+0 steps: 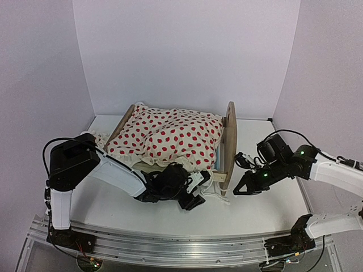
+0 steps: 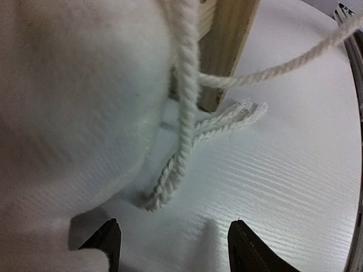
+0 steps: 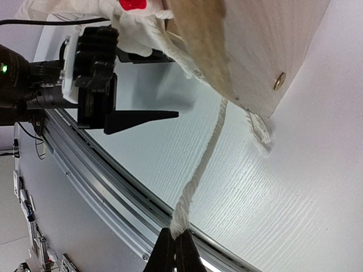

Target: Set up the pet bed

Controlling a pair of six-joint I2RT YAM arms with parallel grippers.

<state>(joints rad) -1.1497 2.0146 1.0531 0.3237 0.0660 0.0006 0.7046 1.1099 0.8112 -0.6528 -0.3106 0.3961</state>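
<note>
I see the pet bed standing in the middle of the desk, a bit toward the back wall. Its tall round wooden end faces my right arm, and its low end is on the left. A white blanket with red dots lies bunched up on top of it and hangs over the near side.

My right gripper is pressed together and pinches a white cord. The cord runs straight from the gripper up to the tall wooden end of the bed, lifted off the desk. From above, this gripper sits well above the desk, just beside that end.

My left gripper is spread wide, with nothing between its fingers. It hangs just over the desk at the near corner of the bed, right next to some soft white cloth. In front of it, more white cord lies on the desk by a wooden leg.
</note>
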